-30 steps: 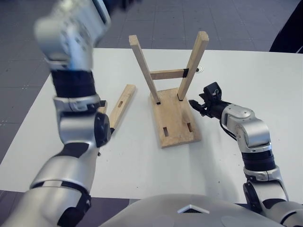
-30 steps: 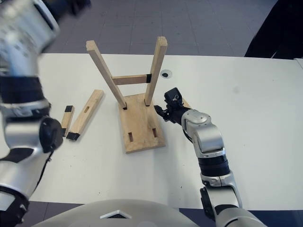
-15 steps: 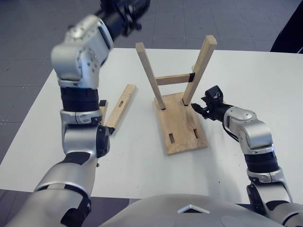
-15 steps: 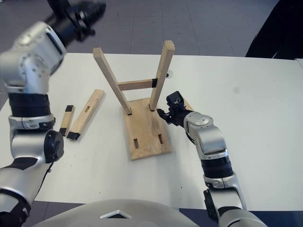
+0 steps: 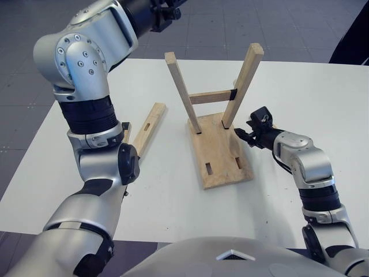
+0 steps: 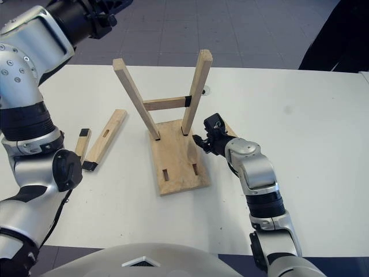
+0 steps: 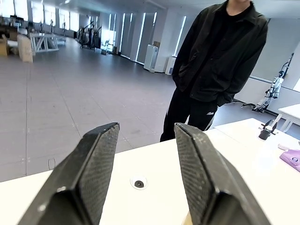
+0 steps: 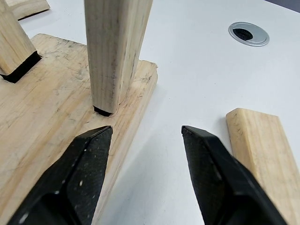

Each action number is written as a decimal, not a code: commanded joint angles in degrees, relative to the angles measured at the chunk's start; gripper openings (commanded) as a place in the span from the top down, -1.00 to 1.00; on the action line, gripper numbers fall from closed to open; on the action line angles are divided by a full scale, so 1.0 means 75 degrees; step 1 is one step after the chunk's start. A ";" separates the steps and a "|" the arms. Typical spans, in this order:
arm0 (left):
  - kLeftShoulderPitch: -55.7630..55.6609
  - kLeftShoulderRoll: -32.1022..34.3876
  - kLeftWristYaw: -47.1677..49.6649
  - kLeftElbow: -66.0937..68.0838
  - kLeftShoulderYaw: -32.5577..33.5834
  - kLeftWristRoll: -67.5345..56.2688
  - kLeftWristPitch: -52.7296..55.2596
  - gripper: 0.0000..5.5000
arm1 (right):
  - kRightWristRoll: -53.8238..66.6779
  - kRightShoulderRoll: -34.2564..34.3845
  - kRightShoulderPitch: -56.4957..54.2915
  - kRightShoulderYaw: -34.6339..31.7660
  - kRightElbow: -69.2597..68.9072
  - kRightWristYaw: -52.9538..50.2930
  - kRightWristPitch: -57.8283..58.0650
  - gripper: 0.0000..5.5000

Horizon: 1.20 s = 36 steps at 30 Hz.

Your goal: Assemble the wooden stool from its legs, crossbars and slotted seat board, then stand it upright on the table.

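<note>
Smooth white table [image 5: 300,92] is occupied by a rough-grained slotted seat board [image 5: 216,144]; left gripper [image 7: 145,131] and right gripper [image 8: 146,133] are seen with fingers apart

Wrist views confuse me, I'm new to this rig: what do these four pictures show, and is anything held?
A two-armed humanoid. The two wide pictures look down from its head; the other two look out from its wrists. On the table lies the seat board with two legs and a crossbar fitted; a loose leg lies to its left. The left end effector is raised, open and empty; the right end effector is open beside the board's corner, holding nothing.
</note>
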 commanded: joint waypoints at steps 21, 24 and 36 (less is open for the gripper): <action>0.2796 -0.0394 0.0291 -0.0015 -0.0814 0.0087 0.0820 0.20 | 0.0005 -0.0083 0.0112 0.0066 -0.0084 -0.0067 0.0089 0.01; 0.1792 -0.0389 0.0129 0.0200 -0.0564 0.0094 0.0030 0.20 | -0.0011 -0.0051 0.0069 0.0110 -0.0037 -0.0079 0.0081 0.01; -0.0990 0.0488 -0.0170 -0.0055 0.0468 0.0105 -0.2157 0.20 | -0.0287 -0.0133 -0.0161 -0.0180 0.0397 -0.0506 0.0061 0.01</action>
